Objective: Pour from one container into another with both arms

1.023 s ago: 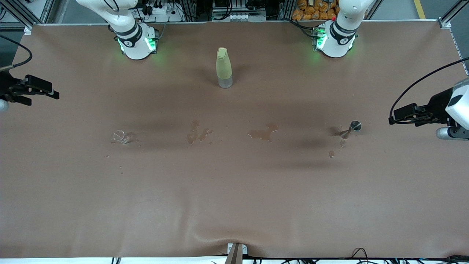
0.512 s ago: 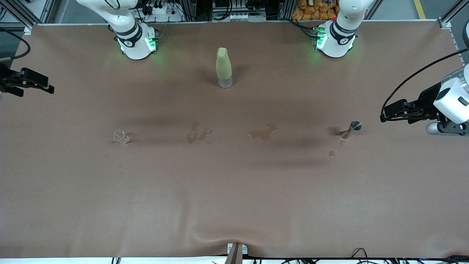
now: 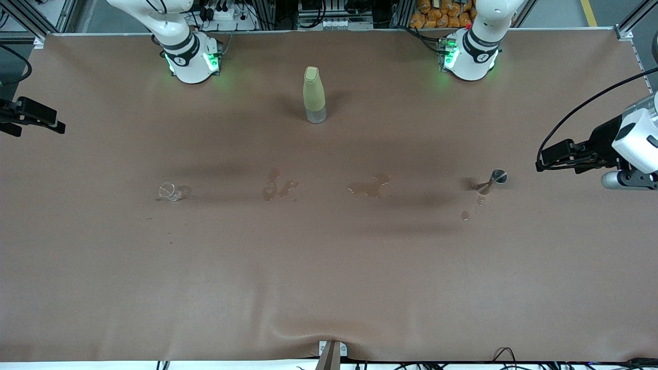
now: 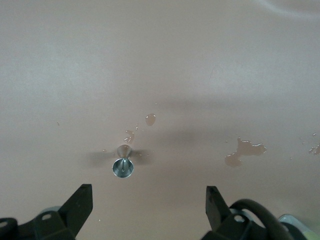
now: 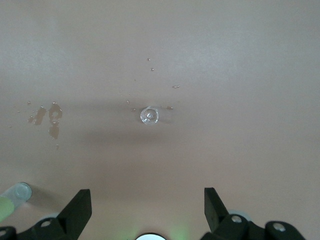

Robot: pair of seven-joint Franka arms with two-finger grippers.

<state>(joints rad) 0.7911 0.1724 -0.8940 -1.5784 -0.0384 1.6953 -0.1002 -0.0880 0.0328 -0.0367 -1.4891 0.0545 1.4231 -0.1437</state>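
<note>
Both grippers have moved since a moment ago: the right gripper [image 3: 56, 126] has slid out toward the edge at the right arm's end of the table, and the left gripper [image 3: 541, 163] has shifted a little near the left arm's end. Each one hangs in the air with its fingers spread wide and nothing between them, the left gripper [image 4: 149, 200] up over the table [image 3: 329, 267] with the small metal cup [image 4: 123, 166] standing upright just ahead of its fingers, and the right gripper [image 5: 147, 202] with the little clear glass [image 5: 149, 115] upright well ahead of it. The tall yellow-green bottle [image 3: 314, 94] stands straight up, cap on top, between the two arm bases and well apart from both grippers, with wet spots [image 3: 369, 187] on the table nearer the front camera.
</note>
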